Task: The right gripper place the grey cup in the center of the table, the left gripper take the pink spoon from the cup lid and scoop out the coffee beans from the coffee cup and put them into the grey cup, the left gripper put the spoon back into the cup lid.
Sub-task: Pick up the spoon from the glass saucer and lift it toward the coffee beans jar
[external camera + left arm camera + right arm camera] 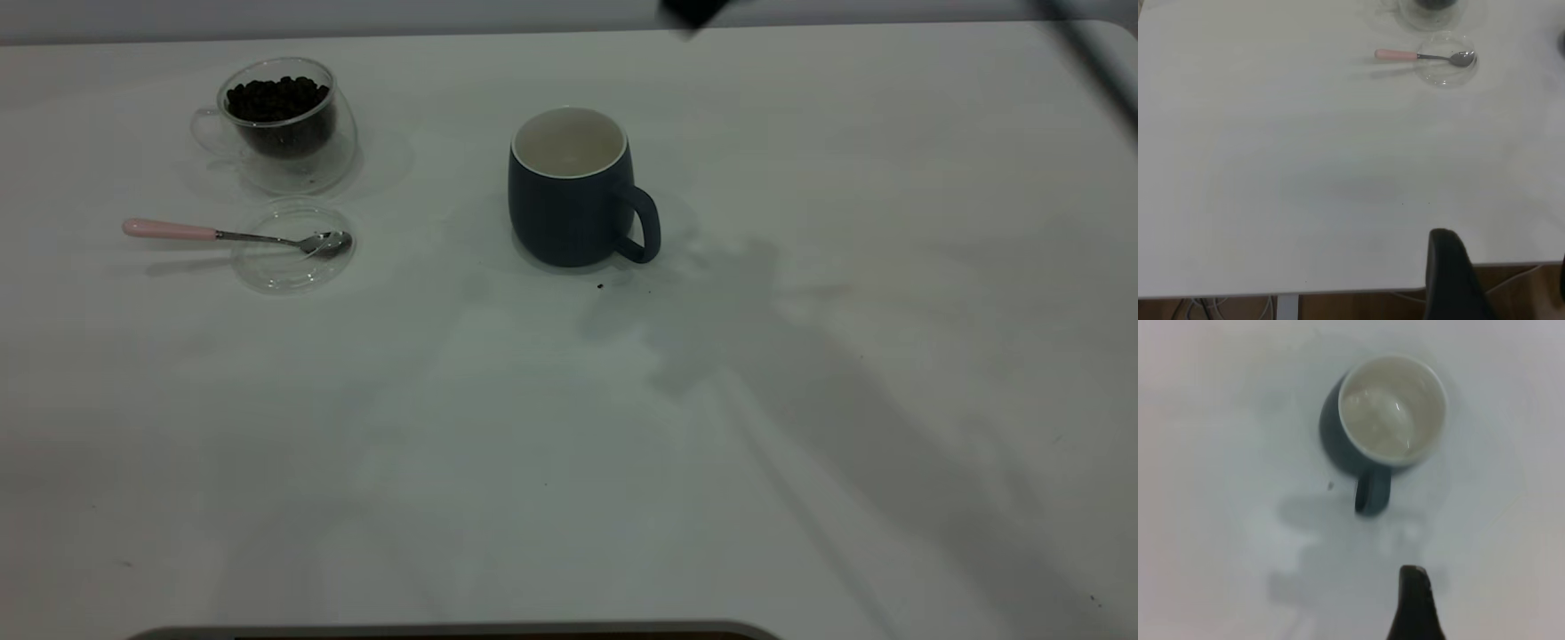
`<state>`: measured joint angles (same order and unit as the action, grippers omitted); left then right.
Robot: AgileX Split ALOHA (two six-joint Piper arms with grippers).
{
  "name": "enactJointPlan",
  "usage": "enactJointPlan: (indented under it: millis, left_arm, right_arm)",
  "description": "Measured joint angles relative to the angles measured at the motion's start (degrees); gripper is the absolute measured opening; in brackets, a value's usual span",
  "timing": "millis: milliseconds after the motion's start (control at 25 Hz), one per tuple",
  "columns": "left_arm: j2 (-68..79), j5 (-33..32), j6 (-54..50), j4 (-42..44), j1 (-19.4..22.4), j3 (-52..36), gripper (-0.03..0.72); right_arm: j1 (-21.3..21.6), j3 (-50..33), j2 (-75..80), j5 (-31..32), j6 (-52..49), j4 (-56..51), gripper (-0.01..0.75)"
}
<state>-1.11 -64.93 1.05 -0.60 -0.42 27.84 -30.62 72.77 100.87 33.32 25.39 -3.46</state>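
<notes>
The grey cup point(573, 191) stands upright near the table's point(569, 462) middle, empty, its handle toward the front right; it also shows from above point(1388, 413). My right gripper point(1485, 593) hovers above and clear of it, open, with one finger point(1413, 603) showing. The pink spoon point(178, 231) lies with its bowl in the clear cup lid point(293, 249) at the left, handle sticking out. Behind them the glass coffee cup point(280, 124) holds coffee beans point(277, 98). My left gripper point(1503, 252) hangs open over the table's edge, far from the spoon point(1405, 55).
A dark part of the right arm point(695, 11) shows at the back edge, and its shadow lies across the table's right half. A few dark specks point(601, 286) lie in front of the grey cup. Wooden floor point(1358, 308) shows beyond the table edge.
</notes>
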Motion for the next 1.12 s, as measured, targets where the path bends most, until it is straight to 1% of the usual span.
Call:
enactJointPlan:
  millis: [160,280,360,400,480,600,840,960,1120]
  left_arm:
    - [0.0,0.0,0.0,0.0,0.0,0.0,0.447]
    - [0.0,0.0,0.0,0.0,0.0,0.0,0.447]
    - [0.0,0.0,0.0,0.0,0.0,0.0,0.447]
    - [0.0,0.0,0.0,0.0,0.0,0.0,0.447]
    - [0.0,0.0,0.0,0.0,0.0,0.0,0.447]
    - [0.0,0.0,0.0,0.0,0.0,0.0,0.447]
    - [0.0,0.0,0.0,0.0,0.0,0.0,0.447]
    - [0.0,0.0,0.0,0.0,0.0,0.0,0.447]
    - [0.0,0.0,0.0,0.0,0.0,0.0,0.447]
  right_arm:
    - [0.1,0.0,-10.8,14.6,-9.1,2.3,0.591]
    - [0.2,0.0,-16.9,26.8,-17.2,4.7,0.591]
    - [0.2,-0.1,-20.1,33.4,-22.1,6.5,0.591]
    - [0.3,-0.1,-21.6,35.6,-23.5,7.2,0.591]
    - [0.3,-0.9,-24.6,36.8,-25.0,8.1,0.591]
    - [0.3,-4.0,-29.3,37.1,-24.8,8.8,0.591]
    - [0.6,-16.6,-43.0,37.3,-25.9,8.3,0.591]
    - [3.5,-23.5,-53.2,37.5,-25.4,5.5,0.591]
    - [9.6,-30.7,-67.3,37.3,-21.6,1.7,0.591]
